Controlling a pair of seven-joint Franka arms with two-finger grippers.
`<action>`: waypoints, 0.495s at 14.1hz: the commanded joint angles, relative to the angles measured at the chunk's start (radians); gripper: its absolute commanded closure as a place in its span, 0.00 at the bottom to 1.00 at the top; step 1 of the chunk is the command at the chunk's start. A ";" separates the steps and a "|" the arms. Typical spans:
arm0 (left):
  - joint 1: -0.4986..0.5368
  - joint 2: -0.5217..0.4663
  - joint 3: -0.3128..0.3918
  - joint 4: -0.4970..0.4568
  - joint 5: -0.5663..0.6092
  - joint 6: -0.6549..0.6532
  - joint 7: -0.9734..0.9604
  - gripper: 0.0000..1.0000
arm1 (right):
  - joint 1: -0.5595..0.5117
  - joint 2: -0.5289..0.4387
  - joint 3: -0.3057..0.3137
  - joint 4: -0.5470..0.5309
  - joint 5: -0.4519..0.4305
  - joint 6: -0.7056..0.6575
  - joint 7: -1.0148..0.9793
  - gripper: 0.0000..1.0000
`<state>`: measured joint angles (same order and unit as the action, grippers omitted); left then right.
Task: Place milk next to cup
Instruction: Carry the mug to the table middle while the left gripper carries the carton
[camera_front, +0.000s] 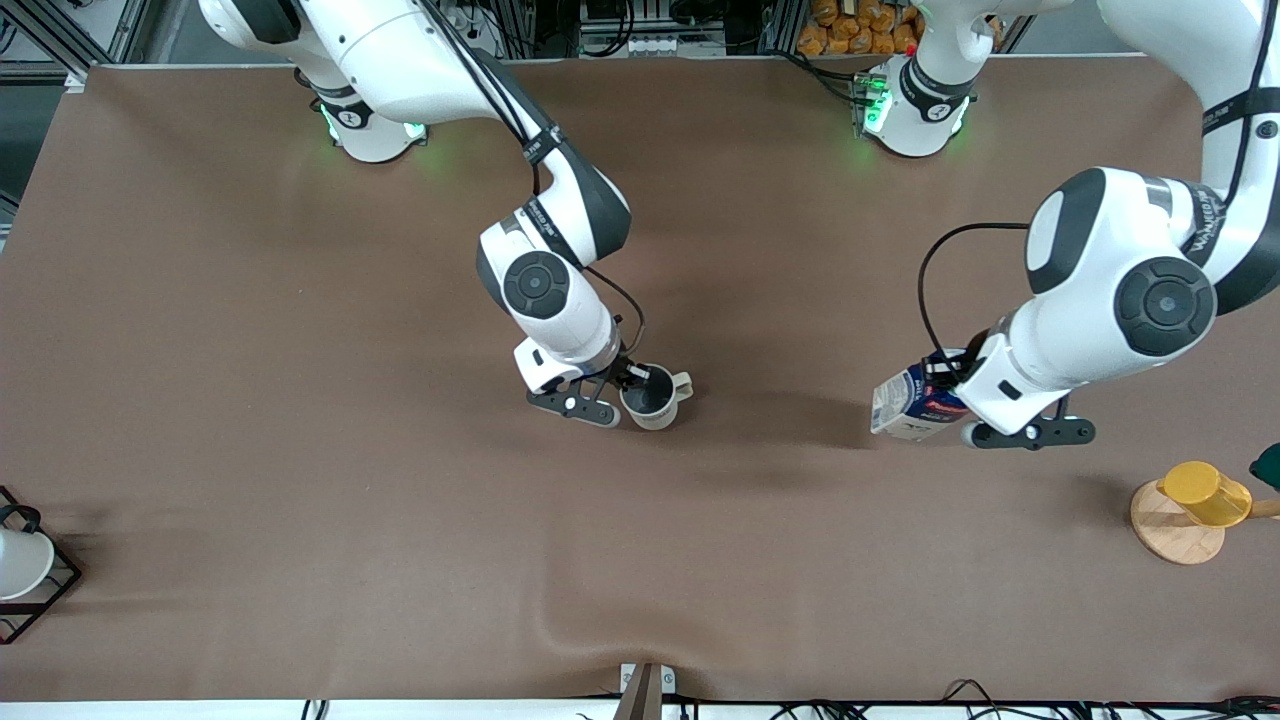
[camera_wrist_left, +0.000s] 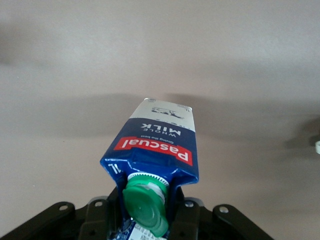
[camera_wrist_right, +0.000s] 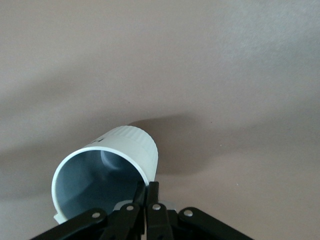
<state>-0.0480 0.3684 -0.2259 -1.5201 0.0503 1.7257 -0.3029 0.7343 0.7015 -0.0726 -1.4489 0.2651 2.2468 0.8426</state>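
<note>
The left gripper (camera_wrist_left: 145, 212) holds the milk (camera_front: 912, 400) clamped in its jaws, tilted above the tabletop (camera_front: 300, 400); the right gripper (camera_wrist_right: 149, 192) pinches the cup's (camera_front: 655, 397) rim.

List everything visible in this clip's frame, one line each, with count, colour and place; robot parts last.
milk carton: one, dark blue with red band and green cap, tilted, held toward the left arm's end of the table
mug: one, cream-white with grey inside, mid-table
yellow cup: one, hanging on a wooden mug stand with a round base, left arm's end
white cup: one, in a black wire stand, right arm's end
table: one, brown
left hand: shut on the milk carton
right hand: shut on the mug's rim
</note>
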 joint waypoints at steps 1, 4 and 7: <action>-0.004 -0.019 -0.029 -0.008 -0.018 -0.020 -0.030 0.71 | 0.013 0.024 -0.012 0.032 -0.023 0.005 0.033 1.00; -0.004 -0.017 -0.068 -0.008 -0.018 -0.035 -0.053 0.71 | 0.014 0.030 -0.012 0.033 -0.024 0.005 0.036 0.68; -0.006 -0.014 -0.115 -0.008 -0.018 -0.040 -0.088 0.71 | 0.014 0.029 -0.013 0.033 -0.024 0.005 0.062 0.05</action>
<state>-0.0557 0.3683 -0.3160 -1.5205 0.0501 1.7022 -0.3628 0.7373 0.7141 -0.0745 -1.4473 0.2585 2.2544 0.8574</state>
